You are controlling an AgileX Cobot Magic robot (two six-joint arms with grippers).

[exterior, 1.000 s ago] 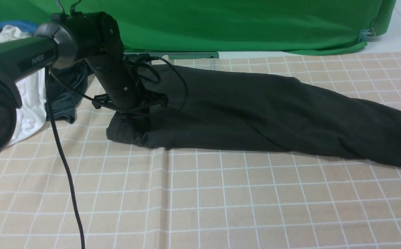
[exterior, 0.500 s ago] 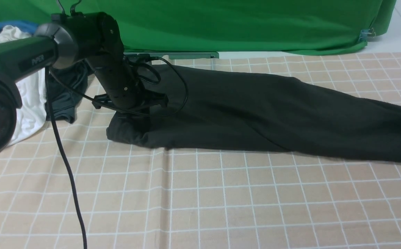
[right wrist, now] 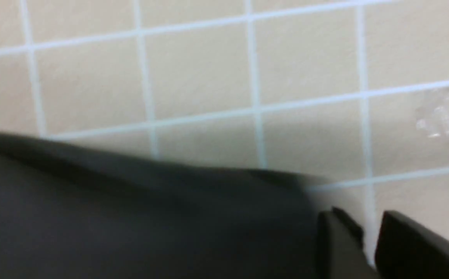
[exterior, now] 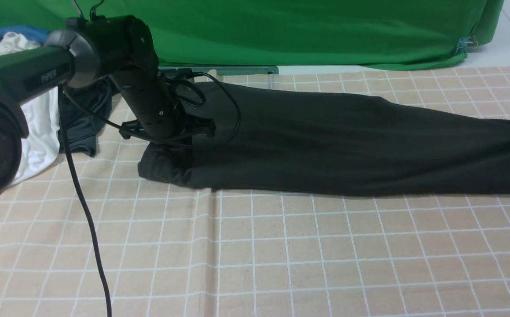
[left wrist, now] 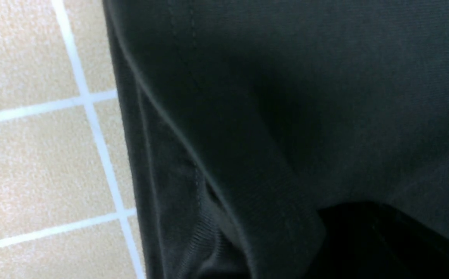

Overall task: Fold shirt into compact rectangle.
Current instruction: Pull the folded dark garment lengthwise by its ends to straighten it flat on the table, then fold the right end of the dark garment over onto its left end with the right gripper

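Left gripper point(exterior: 171, 143) closed on black T-shirt point(exterior: 325, 141), right gripper point(right wrist: 367, 221) parted near its edge

The black T-shirt lay in a long, narrow band across the counter point(exterior: 281, 264), reaching from beneath the left gripper out past the front view's right edge. Its left end was bunched, and its long near edge ran fairly straight. The left gripper was shut, pinching the cloth near that bunched end. The right gripper stood partly open, its blurred fingertips apart just beside the shirt; whether they touched it could not be told.

Beyond the shirt's left end, a dark grey garment point(exterior: 85, 116) lay against a white garment point(exterior: 39, 132), partly behind the left arm point(exterior: 100, 46). A black cable point(exterior: 86, 211) looped around the left gripper and hung toward the near side. Green fabric point(exterior: 303, 31) spanned the far side, and pale grid lines crossed the tan counter.
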